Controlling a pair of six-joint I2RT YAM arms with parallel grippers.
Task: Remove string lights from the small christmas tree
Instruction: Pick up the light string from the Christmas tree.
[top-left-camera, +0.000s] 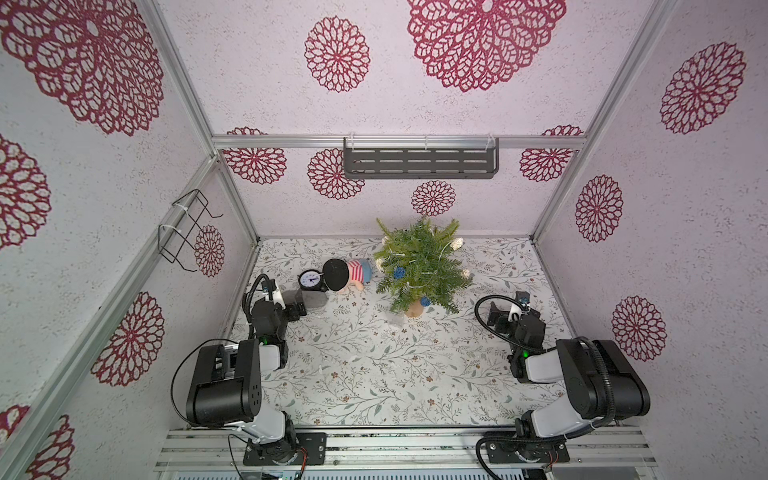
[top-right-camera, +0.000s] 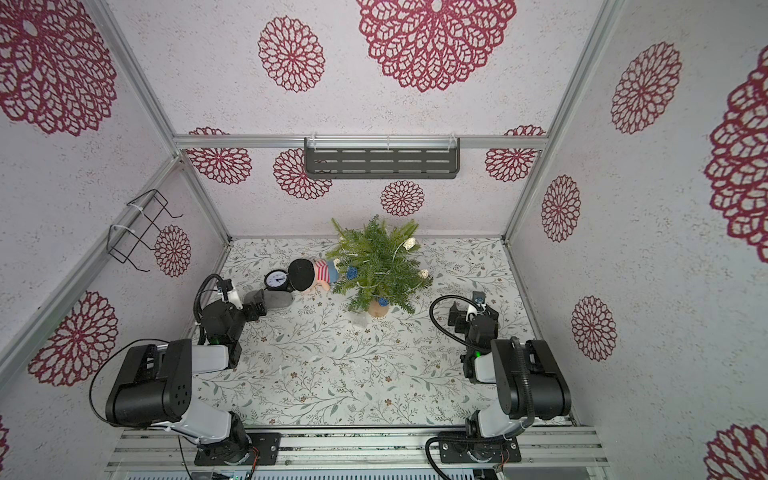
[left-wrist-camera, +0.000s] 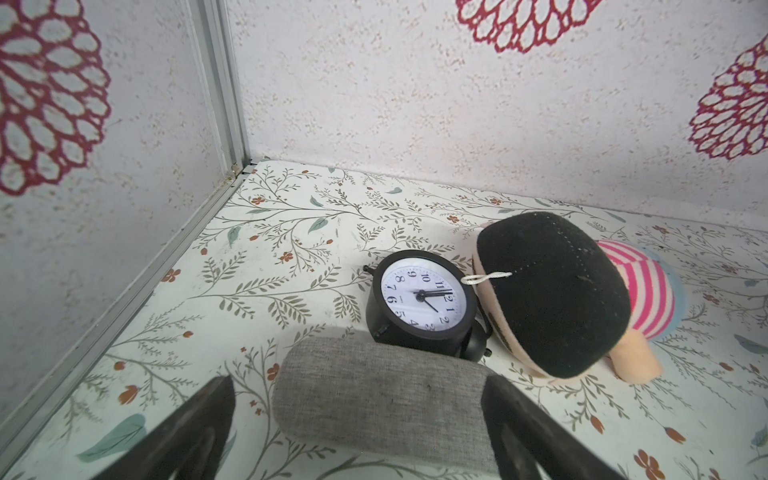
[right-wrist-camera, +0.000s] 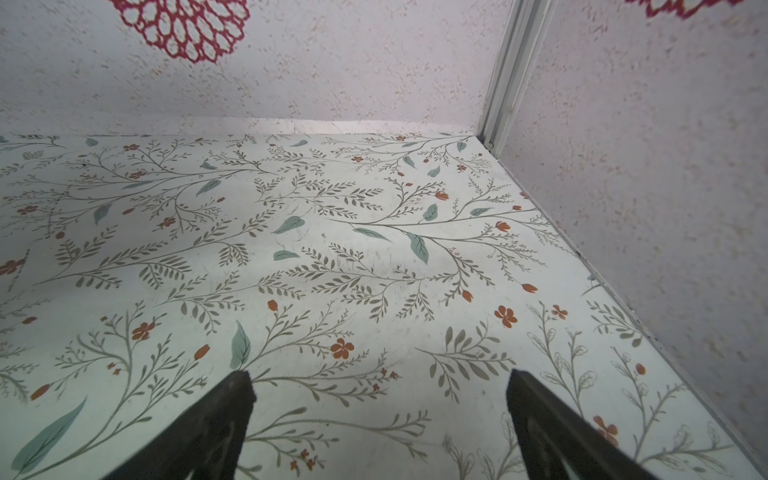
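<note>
The small christmas tree (top-left-camera: 422, 266) (top-right-camera: 378, 264) stands upright on its tan base toward the back of the floor, in both top views. The string lights (top-left-camera: 456, 243) (top-right-camera: 409, 243) wind through its branches as cream balls and blue balls (top-left-camera: 399, 273). A clear plastic box (top-left-camera: 397, 320) lies in front of the base. My left gripper (top-left-camera: 300, 306) (left-wrist-camera: 359, 386) is open, far left of the tree, with its fingers raised near a grey fabric case (left-wrist-camera: 382, 395). My right gripper (top-left-camera: 495, 316) (right-wrist-camera: 380, 378) is open over bare floor, right of the tree. Neither touches the tree or lights.
A black alarm clock (top-left-camera: 309, 279) (left-wrist-camera: 419, 301) and a doll (top-left-camera: 349, 274) (left-wrist-camera: 552, 299) with a black hat and striped shirt lie left of the tree. A dark shelf (top-left-camera: 419, 162) hangs on the back wall, a wire rack (top-left-camera: 187, 228) on the left wall.
</note>
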